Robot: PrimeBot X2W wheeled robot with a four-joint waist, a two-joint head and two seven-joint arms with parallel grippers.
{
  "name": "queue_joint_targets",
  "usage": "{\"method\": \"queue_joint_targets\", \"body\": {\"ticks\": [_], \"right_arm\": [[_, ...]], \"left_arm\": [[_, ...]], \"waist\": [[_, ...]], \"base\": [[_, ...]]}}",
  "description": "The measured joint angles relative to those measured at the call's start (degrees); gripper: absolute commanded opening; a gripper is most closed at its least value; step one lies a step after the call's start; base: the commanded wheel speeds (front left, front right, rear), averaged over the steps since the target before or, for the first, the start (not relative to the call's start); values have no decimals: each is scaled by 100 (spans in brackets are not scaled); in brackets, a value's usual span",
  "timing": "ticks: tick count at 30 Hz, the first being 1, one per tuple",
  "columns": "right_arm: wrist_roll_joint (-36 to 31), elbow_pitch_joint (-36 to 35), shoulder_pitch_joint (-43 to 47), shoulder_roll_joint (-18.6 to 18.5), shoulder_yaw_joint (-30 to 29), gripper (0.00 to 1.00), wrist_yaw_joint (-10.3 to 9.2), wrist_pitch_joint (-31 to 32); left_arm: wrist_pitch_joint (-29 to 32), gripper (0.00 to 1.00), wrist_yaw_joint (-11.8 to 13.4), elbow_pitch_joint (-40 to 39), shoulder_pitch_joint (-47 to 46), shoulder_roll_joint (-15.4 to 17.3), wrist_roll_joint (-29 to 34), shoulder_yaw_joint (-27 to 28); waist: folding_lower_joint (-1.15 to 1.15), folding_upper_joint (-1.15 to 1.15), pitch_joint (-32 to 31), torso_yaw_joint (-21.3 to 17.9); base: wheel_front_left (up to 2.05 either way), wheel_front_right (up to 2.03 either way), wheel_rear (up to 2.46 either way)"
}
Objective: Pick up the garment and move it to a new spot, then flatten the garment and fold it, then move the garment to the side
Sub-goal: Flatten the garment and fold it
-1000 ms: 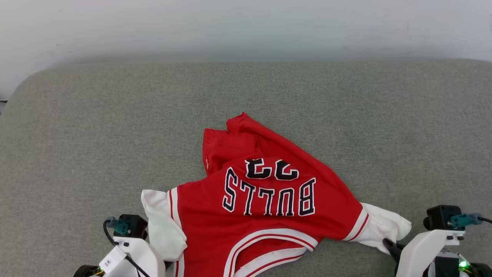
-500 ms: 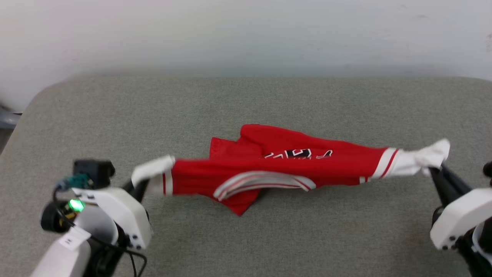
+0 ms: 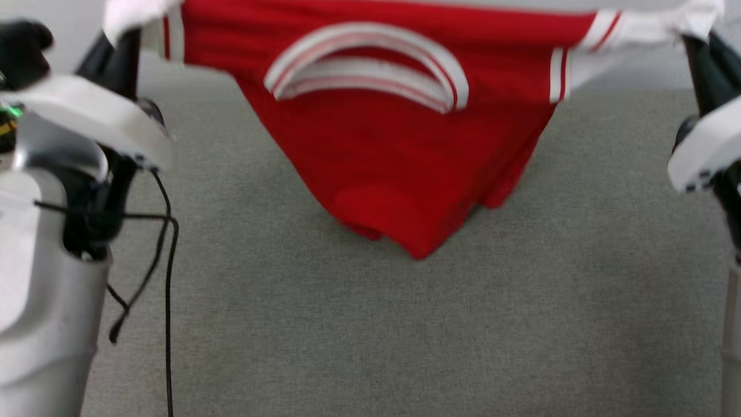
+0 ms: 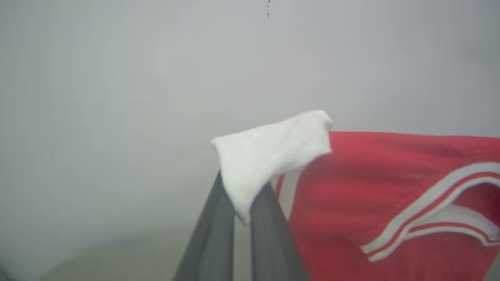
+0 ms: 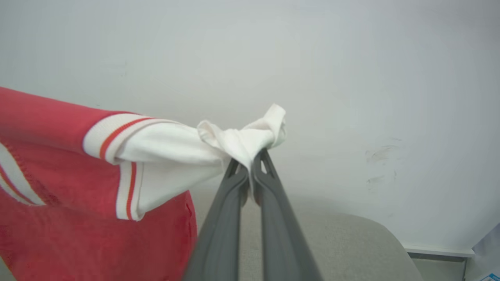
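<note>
L pincer (image 4: 242,191): grips garment (image 3: 405,174) | R pincer (image 5: 250,160): grips garment | hangs btwn

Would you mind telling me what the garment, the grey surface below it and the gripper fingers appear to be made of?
The garment: soft matte knit cloth, likely; it sags and bunches where pinched.
The grey surface: matte, finely flecked textile covering, woven or felt-like, hard to tell.
Fingers of the right gripper: smooth dark grey, probably plastic or rubber; the look leaves that open.
</note>
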Motion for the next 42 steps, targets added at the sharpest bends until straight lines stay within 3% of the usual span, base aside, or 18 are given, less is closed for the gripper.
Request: {"method": "queue_joint_targets", "body": {"ticks": [14, 23, 32, 42], "right_arm": [[-283, 1952, -3171, -208, 454, 0, 1, -490], [-515, 3266, -4624, -38, 566, 0, 1, -1227], [-570, 4909, -4919, 382, 612, 0, 0, -1825], [-268, 6657, -4125, 530, 556, 0, 0, -2354]], "left_arm": [[-687, 0, -459, 2080, -3023, 46, 293, 15], [-1120, 0, -660, 3227, -4359, 47, 430, -62], [-1527, 0, -872, 4562, -4491, -242, 322, -219], [-1829, 0, -1089, 6029, -3406, -648, -181, -323]], "waist": [[0, 0, 1149, -208], [0, 0, 1895, -276], [1, 0, 2331, -262], [0, 0, 2098, -229]], "base": [[0, 0, 0], [0, 0, 0], [0, 0, 0], [0, 0, 0]]}}
